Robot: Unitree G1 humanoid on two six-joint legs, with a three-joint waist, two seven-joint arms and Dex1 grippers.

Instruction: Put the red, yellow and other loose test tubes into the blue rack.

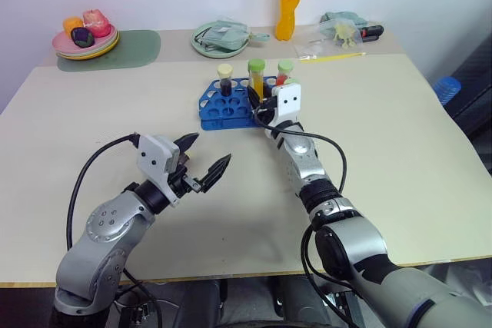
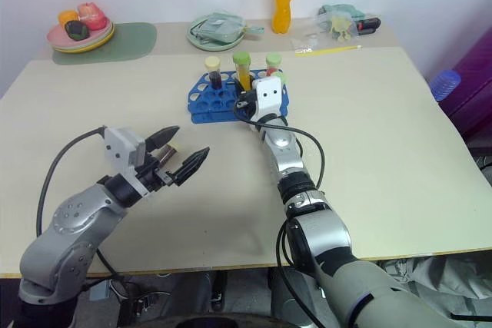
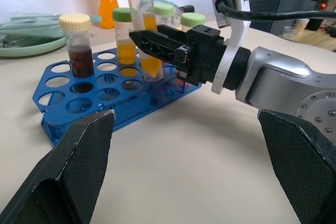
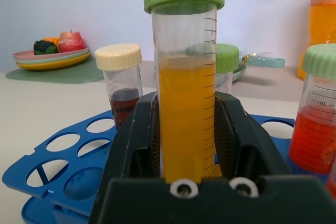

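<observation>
Lower left of frame: left gripper [image 1: 206,160], fingers spread wide, holding nothing, above a loose tube on the table. Centre: right gripper [image 3: 157,51], clamped on an upright yellow tube [image 4: 187,114] with green cap, at the blue rack [image 1: 217,109]. In the rack: dark red-brown tube [image 1: 224,81], another yellow tube [image 3: 126,43], red tube [image 4: 317,114]. Top centre: orange bottle [image 1: 290,1].

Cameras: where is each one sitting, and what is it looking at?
Head eyes: look down over both arms at the table and blue rack.
Left wrist: between the open left gripper, facing the rack and right gripper.
Right wrist: between its fingers, shut on the yellow tube.
Both wrist views share the dark red-brown tube.
</observation>
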